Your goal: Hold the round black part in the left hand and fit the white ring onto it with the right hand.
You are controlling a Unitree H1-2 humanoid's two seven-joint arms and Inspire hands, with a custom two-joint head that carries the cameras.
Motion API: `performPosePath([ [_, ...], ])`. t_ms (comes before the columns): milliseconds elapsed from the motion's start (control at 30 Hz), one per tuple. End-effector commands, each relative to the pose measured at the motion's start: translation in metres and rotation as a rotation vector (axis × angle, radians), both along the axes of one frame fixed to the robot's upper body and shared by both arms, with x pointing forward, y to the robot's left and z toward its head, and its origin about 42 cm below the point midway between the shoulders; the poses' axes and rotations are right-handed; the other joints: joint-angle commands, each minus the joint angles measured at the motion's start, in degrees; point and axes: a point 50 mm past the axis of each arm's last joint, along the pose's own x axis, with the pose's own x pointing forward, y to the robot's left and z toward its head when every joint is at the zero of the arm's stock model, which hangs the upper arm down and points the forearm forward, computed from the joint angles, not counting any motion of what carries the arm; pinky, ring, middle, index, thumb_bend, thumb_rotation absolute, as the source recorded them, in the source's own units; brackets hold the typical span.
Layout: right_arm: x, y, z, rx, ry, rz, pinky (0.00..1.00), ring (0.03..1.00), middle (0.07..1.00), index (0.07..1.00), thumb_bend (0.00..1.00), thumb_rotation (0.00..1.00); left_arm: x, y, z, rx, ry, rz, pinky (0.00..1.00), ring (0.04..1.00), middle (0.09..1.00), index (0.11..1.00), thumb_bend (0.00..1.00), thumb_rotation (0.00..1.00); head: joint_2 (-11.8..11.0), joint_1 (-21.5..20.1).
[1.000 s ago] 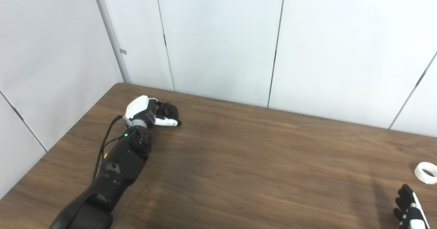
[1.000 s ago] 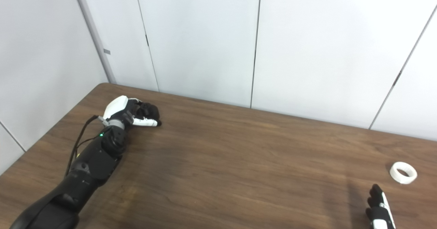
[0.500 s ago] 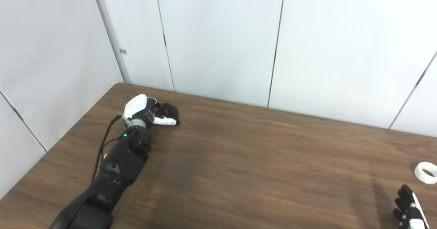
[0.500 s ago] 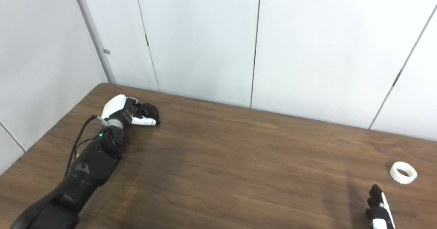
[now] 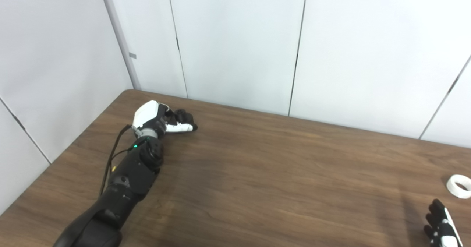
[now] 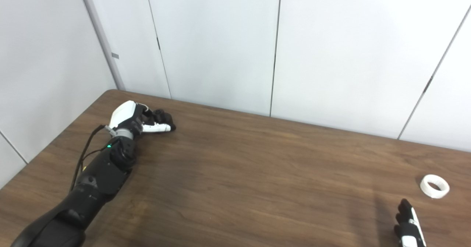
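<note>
Honestly, I'm barely started: my left hand (image 5: 162,119) lies at the table's (image 6: 257,173) far left, fingers curled around something dark, probably the round black part, while the white ring (image 6: 434,186) sits untouched just beyond my empty, loosely spread right hand (image 6: 407,225); no writing shows.

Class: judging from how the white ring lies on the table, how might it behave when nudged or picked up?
The white ring lies flat, so a nudge would probably slide it. Tipped on edge, it could roll. It looks small and thin-walled, so likely light.
</note>
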Motion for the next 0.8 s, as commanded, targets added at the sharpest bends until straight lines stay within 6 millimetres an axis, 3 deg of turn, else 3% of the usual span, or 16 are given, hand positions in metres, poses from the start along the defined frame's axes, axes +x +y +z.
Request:
performPosePath([
  [0,0.002,0.005,0.015,0.003,-0.075,0.005,1.0,1.0,1.0,1.0,0.38,1.0,0.011,0.007,0.035,0.067,-0.103,-0.019,1.0,0.859,0.74,0.485,0.52,0.05,0.02,-0.07],
  [167,0.003,0.007,0.016,0.003,-0.082,-0.003,1.0,1.0,0.999,1.0,0.38,1.0,0.003,-0.003,0.038,0.053,-0.138,-0.052,1.0,0.861,0.744,0.485,0.52,0.05,0.17,-0.58],
  [267,0.003,0.008,0.017,-0.006,-0.084,-0.004,1.0,1.0,0.995,1.0,0.38,1.0,-0.007,-0.02,0.041,0.037,-0.17,-0.091,1.0,0.875,0.749,0.485,0.52,0.05,0.27,-0.71],
  [600,0.007,0.011,0.015,0.002,-0.094,-0.004,1.0,1.0,0.985,1.0,0.4,1.0,-0.041,-0.083,0.035,0.023,-0.205,-0.241,1.0,0.896,0.767,0.485,0.52,0.05,0.29,-1.68],
  [767,0.009,0.012,0.013,0.008,-0.094,-0.004,1.0,1.0,0.982,1.0,0.37,1.0,-0.065,-0.119,0.02,0.001,-0.231,-0.334,1.0,0.883,0.758,0.484,0.52,0.05,0.61,-3.01],
])
